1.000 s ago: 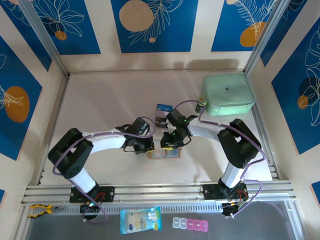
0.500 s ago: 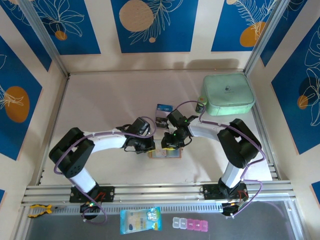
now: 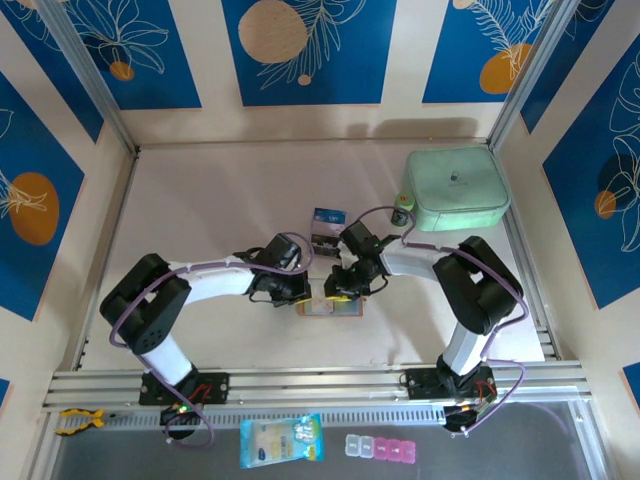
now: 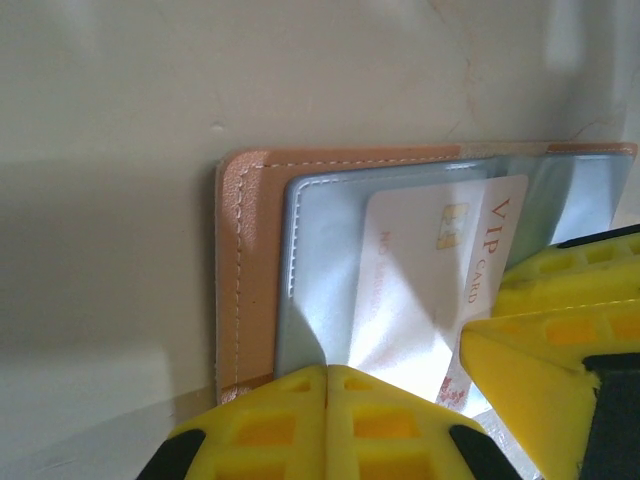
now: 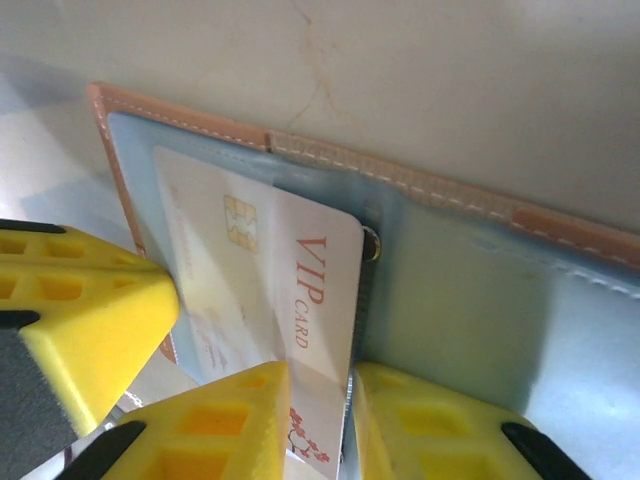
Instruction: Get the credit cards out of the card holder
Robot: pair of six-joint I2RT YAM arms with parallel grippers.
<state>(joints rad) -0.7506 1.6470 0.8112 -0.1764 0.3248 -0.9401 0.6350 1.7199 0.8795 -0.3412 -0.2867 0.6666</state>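
Note:
The card holder [image 3: 330, 308] lies open on the table, tan with pale grey pockets [image 4: 252, 260] [image 5: 470, 290]. A white credit card marked VIP [image 5: 270, 270] [image 4: 420, 270] sticks partly out of a pocket. My right gripper [image 5: 322, 385] [image 3: 338, 290] has the card's lower edge between its open yellow fingers. My left gripper [image 4: 327, 372] [image 3: 303, 293] is shut, its tip pressing on the pocket at the holder's left end. A small box, blue and dark, stands on the table just beyond the holder.
A mint-green case [image 3: 457, 188] stands at the back right with a small bottle [image 3: 402, 207] beside it. On the near ledge lie a blue-and-yellow packet [image 3: 282, 440] and a clear pill box [image 3: 386, 447]. Metal rails frame the table.
My right wrist has shifted slightly to the right while staying on the card. The left arm and the holder have not moved.

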